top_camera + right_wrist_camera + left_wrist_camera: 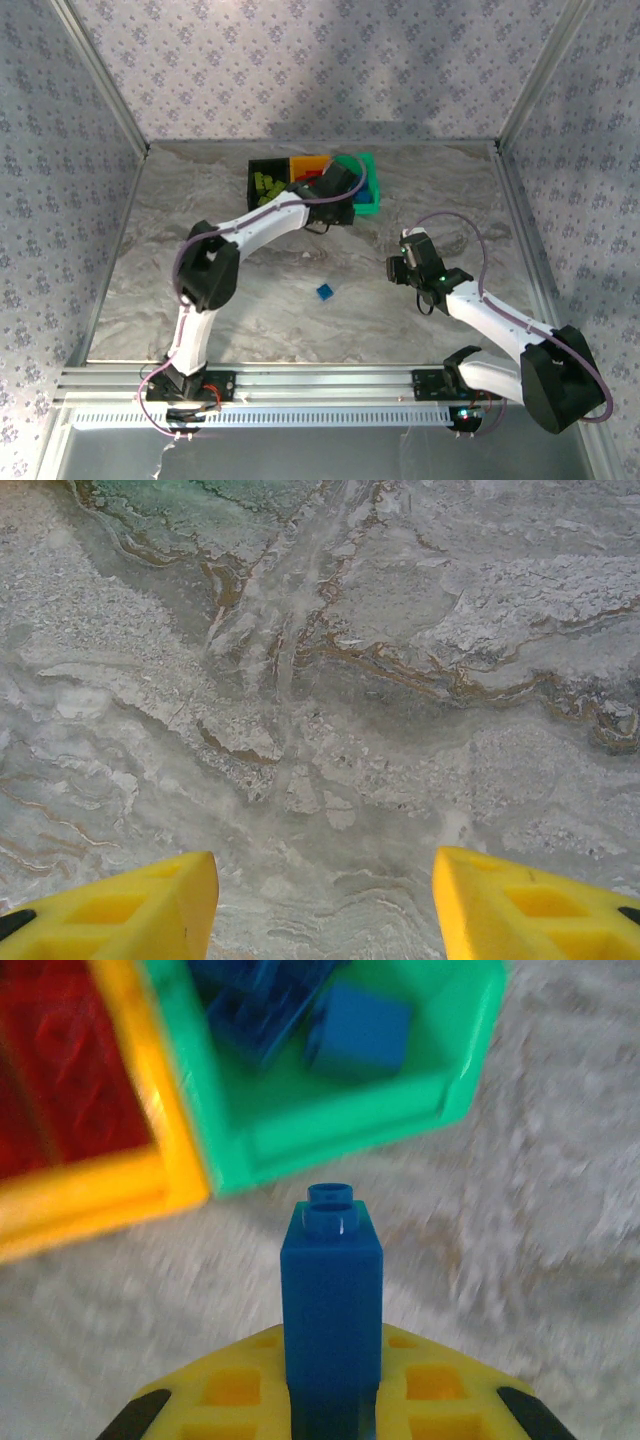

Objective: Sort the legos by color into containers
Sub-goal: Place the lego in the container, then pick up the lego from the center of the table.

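Blue brick held just short of the teal bin

Nearest, the right gripper (325,880) hangs over bare table (200,200) on the right, its fingers spread wide with nothing between them. A loose blue brick (325,291) lies mid-table. Farther back, the left gripper (330,1405) pinches a second blue brick (330,1300), studs pointing away, just on the near side of the teal bin (340,1130), which contains blue bricks (360,1030). To its left sit the yellow bin (90,1195) with red bricks (60,1080) and the black bin (254,178) with lime bricks (268,186).

Grey marble-pattern tabletop (280,330), lilac floral-print walls (300,60) on three sides, aluminium corner posts (100,73), slotted rail (330,380) along near edge. Even, soft light.
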Tool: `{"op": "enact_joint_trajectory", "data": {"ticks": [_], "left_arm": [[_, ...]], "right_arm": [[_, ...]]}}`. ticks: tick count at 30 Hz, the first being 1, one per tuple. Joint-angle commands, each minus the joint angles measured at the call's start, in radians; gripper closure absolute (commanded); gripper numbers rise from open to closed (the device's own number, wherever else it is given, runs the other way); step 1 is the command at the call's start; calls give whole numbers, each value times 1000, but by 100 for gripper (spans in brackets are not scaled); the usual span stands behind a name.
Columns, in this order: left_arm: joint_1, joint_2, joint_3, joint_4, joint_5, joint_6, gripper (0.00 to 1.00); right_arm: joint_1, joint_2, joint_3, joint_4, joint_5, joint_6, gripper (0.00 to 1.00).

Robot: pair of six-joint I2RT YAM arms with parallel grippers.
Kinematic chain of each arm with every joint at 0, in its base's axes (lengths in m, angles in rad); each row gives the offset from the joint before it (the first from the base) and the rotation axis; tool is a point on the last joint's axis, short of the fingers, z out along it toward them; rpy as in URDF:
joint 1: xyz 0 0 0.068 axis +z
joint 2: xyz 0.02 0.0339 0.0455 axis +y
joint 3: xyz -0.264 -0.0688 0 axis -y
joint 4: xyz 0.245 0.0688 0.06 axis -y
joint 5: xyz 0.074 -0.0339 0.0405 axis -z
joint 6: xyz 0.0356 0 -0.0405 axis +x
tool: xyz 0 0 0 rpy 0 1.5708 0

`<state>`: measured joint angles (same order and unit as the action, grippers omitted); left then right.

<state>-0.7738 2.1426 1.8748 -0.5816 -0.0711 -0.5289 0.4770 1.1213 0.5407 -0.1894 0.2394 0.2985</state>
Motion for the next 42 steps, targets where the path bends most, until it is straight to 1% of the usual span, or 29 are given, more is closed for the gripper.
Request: {"op": "enact_joint_trajectory", "data": {"ticks": [1, 3, 5, 6, 7, 10, 12, 14, 15, 17, 19, 22, 25, 30, 34, 38, 40, 42], "left_arm": [[14, 143, 249, -151, 22, 89, 86], [25, 256, 426, -217, 35, 113, 86], [36, 350, 585, -267, 11, 112, 86], [45, 395, 655, -280, 19, 110, 85], [51, 425, 700, -275, 27, 110, 84], [80, 488, 775, -239, 67, 60, 72], [98, 496, 771, -193, 120, 18, 58], [102, 493, 771, -182, 142, 4, 24], [100, 488, 769, -185, 147, 10, 1], [94, 466, 740, -187, 163, 38, 0], [86, 427, 671, -173, 175, 64, 0], [62, 312, 504, -111, 160, 120, 0], [37, 162, 299, 10, 139, 152, 0], [18, -28, 114, 61, 101, 170, 0], [18, -181, -66, 107, 76, 167, 0], [21, -317, -217, 144, 32, 165, 0], [30, -380, -300, 157, 21, 164, 0], [41, -434, -373, 166, 8, 163, 0]], "right_arm": [[-6, -23, -12, 4, 15, 11, 39], [-10, -33, -15, 5, 16, 14, 39], [-13, -38, -20, 6, 14, 16, 39], [-14, -40, -19, 6, 14, 17, 39], [-17, -40, -20, 6, 13, 17, 39], [-18, -42, -22, 8, 8, 17, 39], [-21, -42, -25, 9, 4, 17, 39], [-21, -43, -24, 10, -2, 16, 39], [-20, -43, -23, 11, -2, 16, 39], [-22, -43, -24, 10, -2, 16, 39], [-21, -46, -25, 10, -2, 16, 39], [-22, -64, -31, 12, 4, 17, 39], [-23, -77, -39, 16, 8, 19, 39], [-24, -67, -38, 17, 5, 19, 39], [-24, -58, -33, 18, -3, 15, 39], [-18, -23, -17, 30, -63, -5, 39], [3, 21, 18, 8, -84, -6, 39], [45, 58, 46, -6, -75, -2, 39]]}}
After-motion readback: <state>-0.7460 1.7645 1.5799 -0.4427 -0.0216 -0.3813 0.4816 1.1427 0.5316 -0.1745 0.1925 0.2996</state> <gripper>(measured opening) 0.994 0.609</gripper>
